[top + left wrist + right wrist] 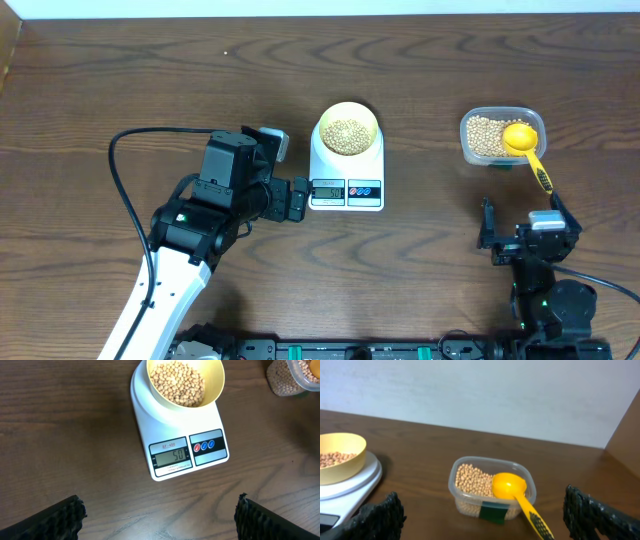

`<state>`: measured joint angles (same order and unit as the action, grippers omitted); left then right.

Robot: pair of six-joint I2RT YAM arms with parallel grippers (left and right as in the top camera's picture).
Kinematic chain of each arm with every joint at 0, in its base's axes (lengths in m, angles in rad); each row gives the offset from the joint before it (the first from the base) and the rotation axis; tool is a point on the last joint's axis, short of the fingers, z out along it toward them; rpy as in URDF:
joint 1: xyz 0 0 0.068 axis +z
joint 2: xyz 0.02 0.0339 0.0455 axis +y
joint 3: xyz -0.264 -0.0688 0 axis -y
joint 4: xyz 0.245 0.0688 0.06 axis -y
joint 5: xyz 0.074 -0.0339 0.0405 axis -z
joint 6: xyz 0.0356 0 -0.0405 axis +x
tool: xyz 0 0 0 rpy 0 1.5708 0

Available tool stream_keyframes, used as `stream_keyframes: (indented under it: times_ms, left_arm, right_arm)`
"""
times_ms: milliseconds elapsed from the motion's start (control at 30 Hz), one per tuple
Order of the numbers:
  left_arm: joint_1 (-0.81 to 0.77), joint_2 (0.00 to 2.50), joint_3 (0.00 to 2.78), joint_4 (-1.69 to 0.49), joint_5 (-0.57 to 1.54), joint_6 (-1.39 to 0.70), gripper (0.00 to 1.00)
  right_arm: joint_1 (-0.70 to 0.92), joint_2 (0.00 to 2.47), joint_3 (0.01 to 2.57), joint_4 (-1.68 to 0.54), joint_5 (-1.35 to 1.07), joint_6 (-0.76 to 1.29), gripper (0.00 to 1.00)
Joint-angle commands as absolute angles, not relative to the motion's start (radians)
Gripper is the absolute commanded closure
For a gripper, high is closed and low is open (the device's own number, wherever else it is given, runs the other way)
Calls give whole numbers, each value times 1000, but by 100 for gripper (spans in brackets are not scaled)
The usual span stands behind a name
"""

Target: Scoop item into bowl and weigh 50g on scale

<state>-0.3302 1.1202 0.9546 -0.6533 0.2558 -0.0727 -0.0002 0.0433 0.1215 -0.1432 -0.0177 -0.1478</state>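
Pale yellow bowl point(347, 131) of tan beans point(178, 382) sits on the white digital scale point(170, 425) at mid-bench point(120, 80) — display reads 50. Left fingers point(55, 520), spread wide and empty, hover before the scale. Right fingers point(600, 512), likewise open, face the clear tub point(470, 467) of beans — yellow scoop point(509, 485) resting in it, handle over the rim.
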Motion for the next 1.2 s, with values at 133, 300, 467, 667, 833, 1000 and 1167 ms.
stream_keyframes:
  times_ms: [133, 300, 467, 667, 833, 1000, 1167]
  left_arm:
    - [-331, 1116, 952, -653, 249, -56, 2]
    - [-331, 1116, 952, -653, 249, -56, 2]
    - [-331, 1116, 952, -653, 249, -56, 2]
    - [-331, 1116, 952, -653, 249, -56, 2]
    - [-331, 1116, 952, -653, 249, -56, 2]
    - [-331, 1116, 952, -653, 249, -56, 2]
    - [-331, 1117, 952, -653, 249, -56, 2]
  right_arm:
    - [11, 10, 27, -34, -6, -190, 1]
    - [15, 5, 6, -2, -5, -200, 1]
    - [15, 5, 6, -21, -6, -200, 1]
    - [29, 5, 6, -78, -1, -200, 1]
    - [48, 5, 6, -78, 8, -214, 1]
    - [52, 5, 6, -78, 6, -215, 1]
    - [44, 5, 6, -78, 5, -215, 1]
